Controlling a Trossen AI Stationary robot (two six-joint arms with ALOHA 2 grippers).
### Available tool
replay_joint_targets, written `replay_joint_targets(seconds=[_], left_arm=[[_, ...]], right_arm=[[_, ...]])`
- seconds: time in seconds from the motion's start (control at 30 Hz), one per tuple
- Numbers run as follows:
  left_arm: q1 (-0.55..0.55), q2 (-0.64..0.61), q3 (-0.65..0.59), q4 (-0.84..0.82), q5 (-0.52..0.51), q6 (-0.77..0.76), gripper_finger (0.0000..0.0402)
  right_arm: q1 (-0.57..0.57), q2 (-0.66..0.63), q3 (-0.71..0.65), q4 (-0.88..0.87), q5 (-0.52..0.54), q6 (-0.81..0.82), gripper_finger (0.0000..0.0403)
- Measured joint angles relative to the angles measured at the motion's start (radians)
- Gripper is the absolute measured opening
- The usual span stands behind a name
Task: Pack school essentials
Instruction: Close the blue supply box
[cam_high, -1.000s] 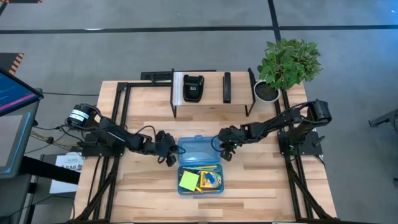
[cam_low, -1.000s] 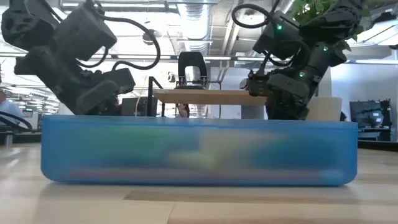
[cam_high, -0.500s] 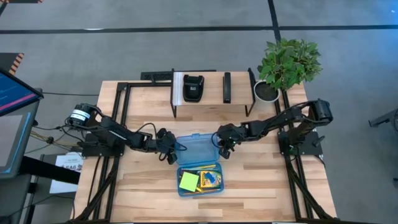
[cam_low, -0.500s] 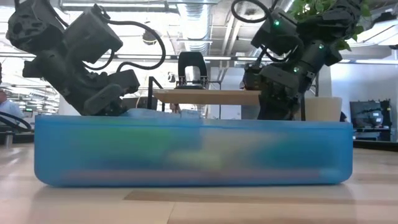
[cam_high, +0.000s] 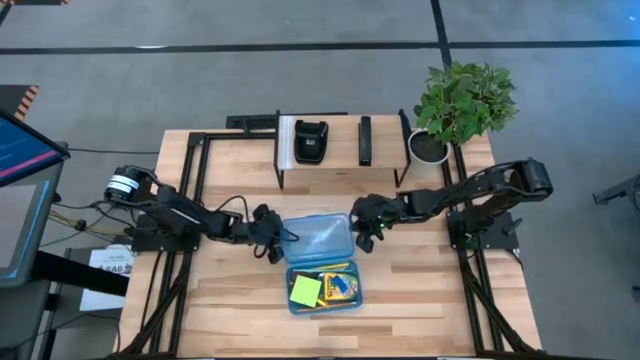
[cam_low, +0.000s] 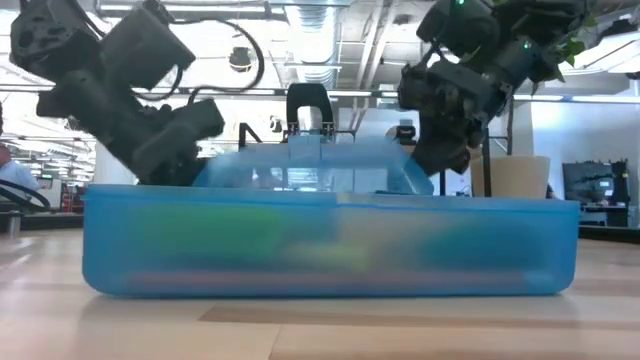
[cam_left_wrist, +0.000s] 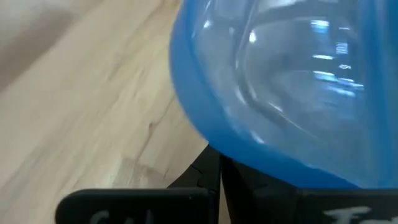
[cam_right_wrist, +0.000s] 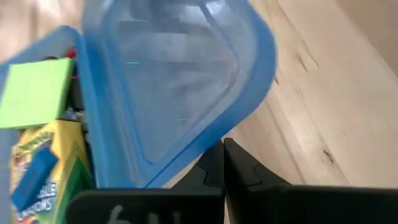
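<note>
Both arms are in on the blue box (cam_high: 324, 288) at mid-table, and its clear blue lid (cam_high: 318, 239) stands tilted up off the wood on the far side of the box, hinged to it; the left gripper (cam_high: 277, 243) sits at the lid's left edge with its fingers pinched together, tips tucked beneath the lid rim in the left wrist view, though whether they grip it I cannot tell; the right gripper (cam_high: 366, 231) is at the lid's right edge, fingers likewise narrowed to nothing, tips under the rim in its own wrist view; inside the box lies the lime-green sticky-note pad (cam_high: 304, 291) on the left, the yellow-green crayon box (cam_high: 339, 288) to its right, and the tiny blue eraser (cam_right_wrist: 35, 174) resting on top of the crayon box; a yellow pencil lies along the far side of the box, an orange one along the near side; from table height the box wall (cam_low: 330, 245) fills the view, contents only a blur behind it; at the far edge, a black boxy device (cam_high: 311, 141) on the rack, and a leafy potted plant (cam_high: 462, 103) at the far right corner.
</note>
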Motion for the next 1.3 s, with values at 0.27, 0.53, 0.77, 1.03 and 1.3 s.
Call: replay_joint_targets(seconds=[0.27, 0.53, 0.77, 1.03, 1.3], left_arm=[[-0.004, -0.125, 0.005, 0.043, 0.014, 0.09, 0.0], [-0.034, -0.212, 0.005, 0.048, 0.086, 0.129, 0.0], [-0.132, -0.217, 0.004, 0.112, 0.108, 0.124, 0.0], [-0.244, -0.217, 0.004, 0.217, 0.09, 0.12, 0.0], [-0.314, -0.186, 0.004, 0.225, 0.019, 0.078, 0.0]], right_arm=[[0.018, -0.051, 0.004, 0.026, 0.0, -0.005, 0.0012], [0.066, -0.074, 0.003, 0.076, -0.001, -0.024, 0.0012], [0.162, -0.061, 0.001, 0.187, -0.002, -0.024, 0.0012], [0.26, -0.062, 0.001, 0.293, 0.0, 0.015, 0.0012], [0.343, -0.062, 0.001, 0.292, 0.104, 0.052, 0.0012]])
